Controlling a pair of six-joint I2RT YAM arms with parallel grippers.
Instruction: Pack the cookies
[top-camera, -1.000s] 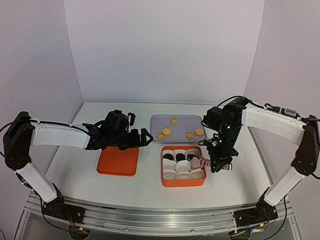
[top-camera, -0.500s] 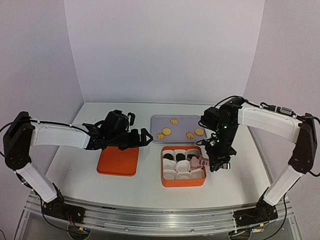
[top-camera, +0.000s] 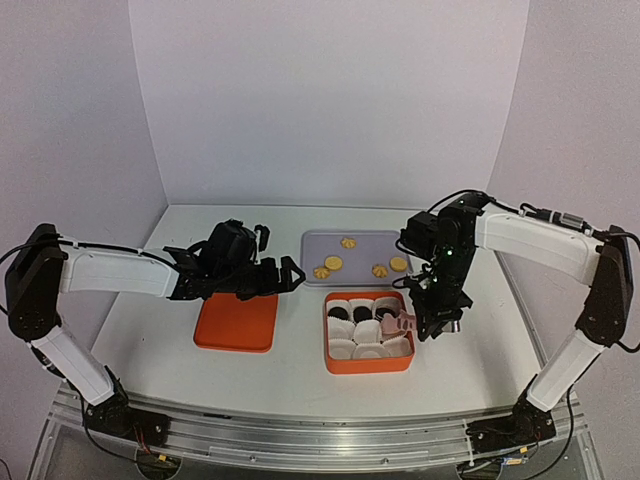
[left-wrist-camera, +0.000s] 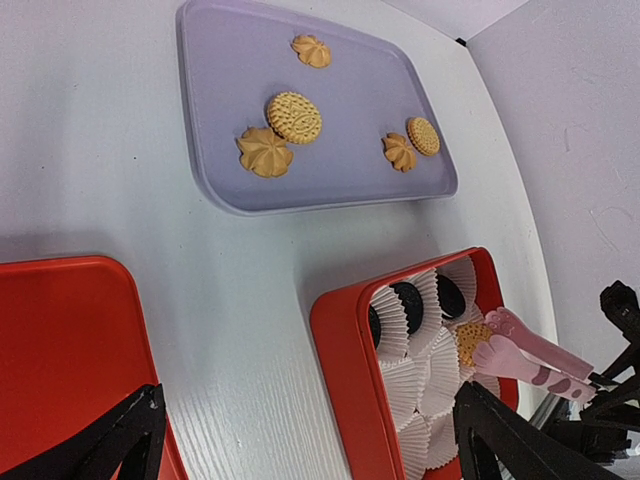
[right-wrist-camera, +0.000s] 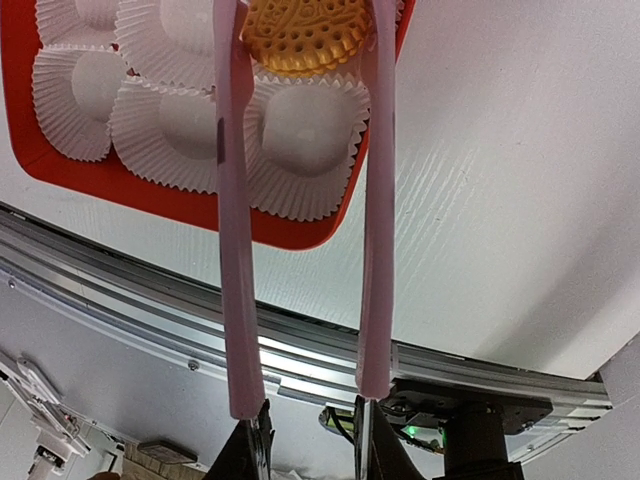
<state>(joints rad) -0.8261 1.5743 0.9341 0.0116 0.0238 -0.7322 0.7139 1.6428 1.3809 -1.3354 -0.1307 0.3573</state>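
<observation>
Over the orange box (top-camera: 366, 367), pink tongs (right-wrist-camera: 237, 250) flank a golden cookie (right-wrist-camera: 305, 35).

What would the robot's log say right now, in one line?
right gripper: shut on pink tongs | yellow cookie: between tong tips, over orange box | left gripper: open, by orange lid | tray: five cookies

The white counter (top-camera: 150, 330) carried three things. A lilac tray (top-camera: 365, 250) lay at the back middle. An orange tray (top-camera: 235, 325) sat forward to its left, and an orange box (top-camera: 366, 367) just in front of it. None touched another.
</observation>
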